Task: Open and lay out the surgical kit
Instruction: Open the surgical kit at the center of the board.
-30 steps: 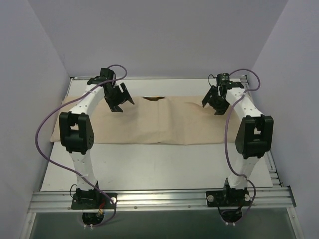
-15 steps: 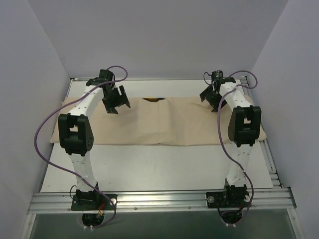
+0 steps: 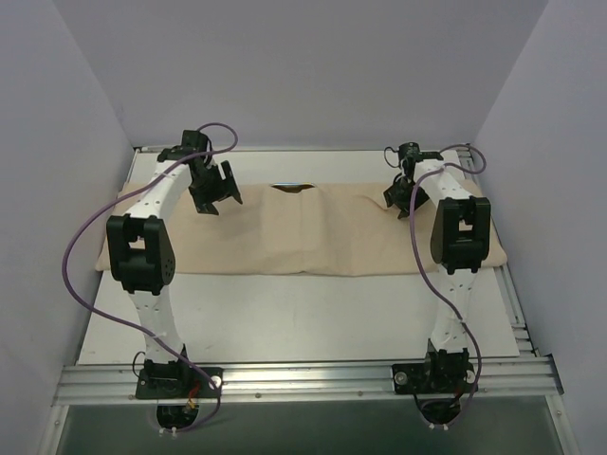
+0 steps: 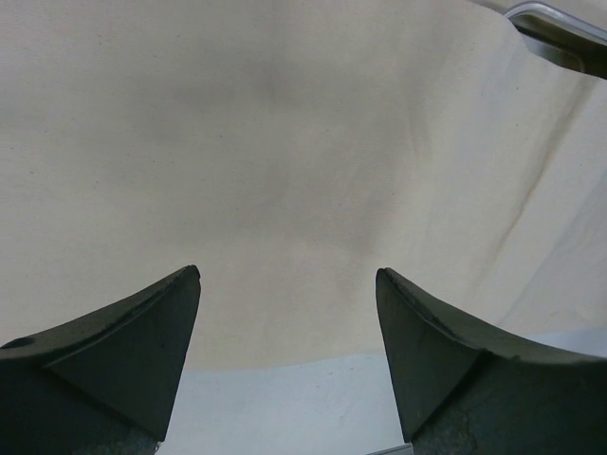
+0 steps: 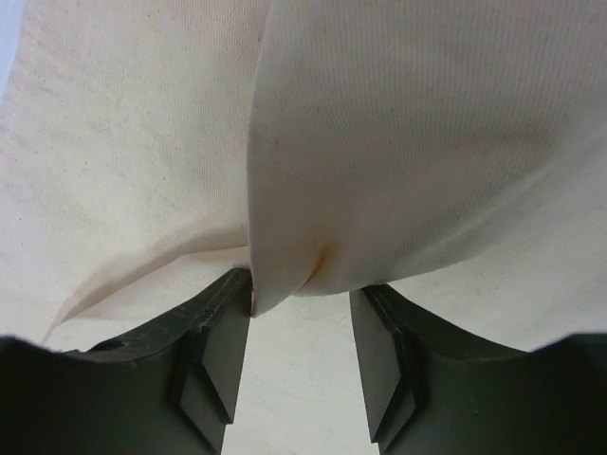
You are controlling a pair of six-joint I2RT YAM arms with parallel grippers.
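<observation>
Covering tray, cloth wrap leaves just rim corner vis.

A beige cloth wrap lies spread over the far half of the tabletop, from left edge to right edge. A sliver of steel tray shows midway along the wrap's far edge. The left claw hangs over its far-left part, the right claw over its far-right.
</observation>
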